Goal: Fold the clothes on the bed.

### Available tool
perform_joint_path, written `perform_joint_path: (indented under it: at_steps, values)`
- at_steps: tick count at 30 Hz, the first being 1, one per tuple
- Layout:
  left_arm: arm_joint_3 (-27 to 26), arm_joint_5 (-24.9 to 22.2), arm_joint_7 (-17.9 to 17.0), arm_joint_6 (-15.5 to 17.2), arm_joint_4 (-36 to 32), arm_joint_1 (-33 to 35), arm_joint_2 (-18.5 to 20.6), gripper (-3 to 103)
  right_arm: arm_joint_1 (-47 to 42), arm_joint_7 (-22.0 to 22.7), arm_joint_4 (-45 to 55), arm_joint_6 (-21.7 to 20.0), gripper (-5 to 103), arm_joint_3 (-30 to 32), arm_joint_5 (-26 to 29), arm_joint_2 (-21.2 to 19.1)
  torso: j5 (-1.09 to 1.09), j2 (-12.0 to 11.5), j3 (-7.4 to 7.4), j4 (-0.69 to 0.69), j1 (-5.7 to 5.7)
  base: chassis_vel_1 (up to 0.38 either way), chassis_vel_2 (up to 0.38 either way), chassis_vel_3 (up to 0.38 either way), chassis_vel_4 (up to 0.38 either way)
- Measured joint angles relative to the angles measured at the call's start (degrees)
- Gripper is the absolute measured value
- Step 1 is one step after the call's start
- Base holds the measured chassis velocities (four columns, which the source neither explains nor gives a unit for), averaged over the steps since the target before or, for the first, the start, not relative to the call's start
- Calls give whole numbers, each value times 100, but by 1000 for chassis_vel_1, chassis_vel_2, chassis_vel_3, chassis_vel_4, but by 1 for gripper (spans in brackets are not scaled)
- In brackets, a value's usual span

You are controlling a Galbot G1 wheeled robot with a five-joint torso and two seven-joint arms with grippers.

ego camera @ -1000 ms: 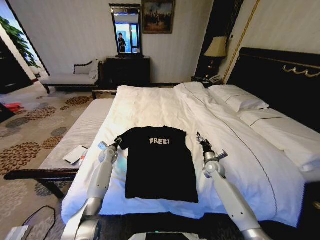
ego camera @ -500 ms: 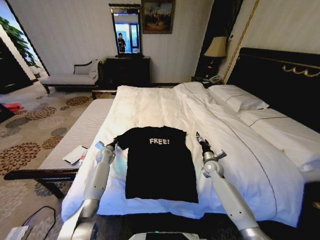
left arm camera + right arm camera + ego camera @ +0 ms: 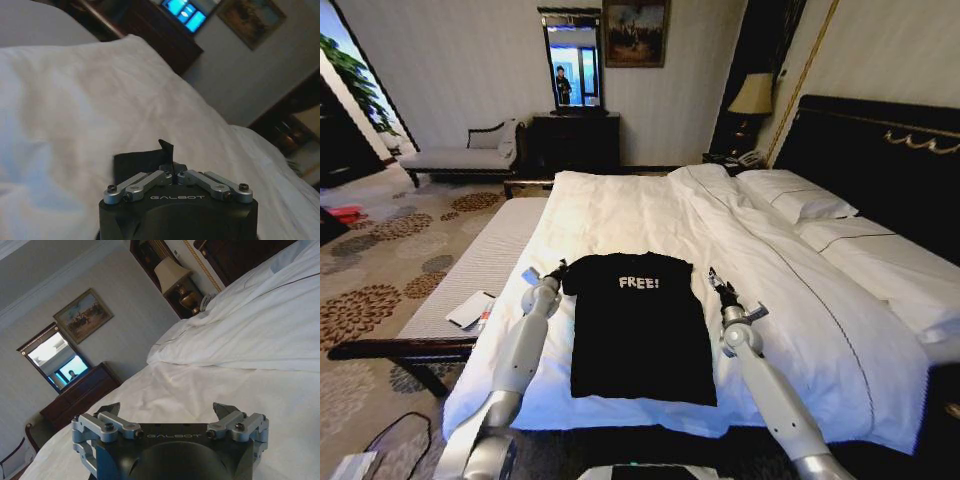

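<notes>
Pinching the T-shirt [image 3: 131,163] sleeve, left tool [image 3: 173,176] — right tool [image 3: 167,413] spread wide.

Pale striped walls [image 3: 470,60] carry a framed painting [image 3: 636,32] beside a mirror [image 3: 571,62] above a dark dresser [image 3: 574,142]. A chaise bench [image 3: 460,153] stands on patterned floral carpet [image 3: 380,260]. An unlit lamp [image 3: 753,96] occupies the nightstand.
</notes>
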Motion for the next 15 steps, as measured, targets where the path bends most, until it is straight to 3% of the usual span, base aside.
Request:
perform_joint_path:
  at_steps: [15]
  values:
    - [772, 194, 4, -30, 92, -160, -274, 0, 37, -37, -142, 32, 100, 17, 20, -45, 0, 0, 0, 1, 0, 0, 0, 0, 0]
